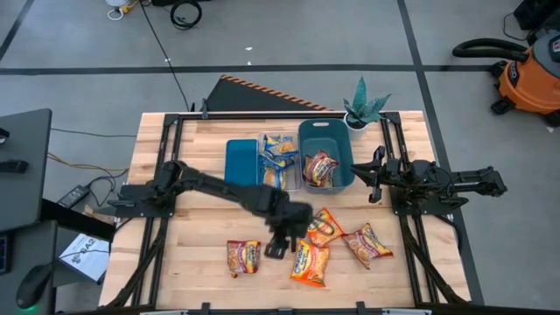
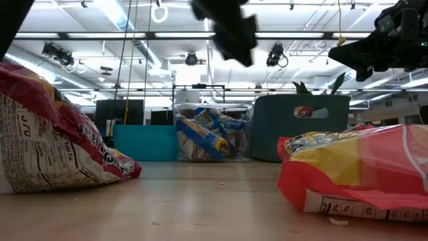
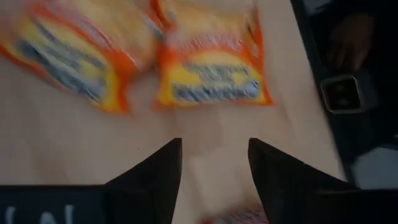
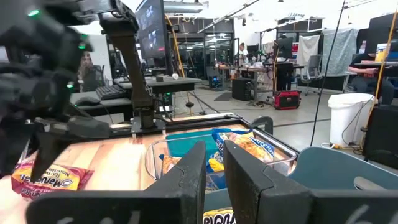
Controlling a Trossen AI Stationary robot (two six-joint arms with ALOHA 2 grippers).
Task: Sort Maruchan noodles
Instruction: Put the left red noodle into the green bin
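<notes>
Four noodle packets lie flat on the table: two maroon ones (image 1: 243,256) and two orange ones (image 1: 311,262) (image 1: 324,226) (image 1: 367,243). My left gripper (image 1: 278,241) hangs open over bare wood between the leftmost maroon packet and the orange ones, touching nothing. Its wrist view shows two orange packets (image 3: 211,68) (image 3: 81,50) beyond the open fingers (image 3: 214,155). Blue-and-yellow packets (image 1: 280,156) fill the clear bin, and two red packets lie in the teal bin. My right gripper (image 1: 376,175) waits nearly closed beside the teal bin's right wall (image 4: 214,155).
Along the far side stand a flat teal bin (image 1: 242,162), the clear bin (image 2: 212,137) and the deep teal bin (image 1: 343,131). A small potted plant (image 1: 363,107) sits at the far right corner. Bare wood lies left of the leftmost maroon packet (image 2: 53,134).
</notes>
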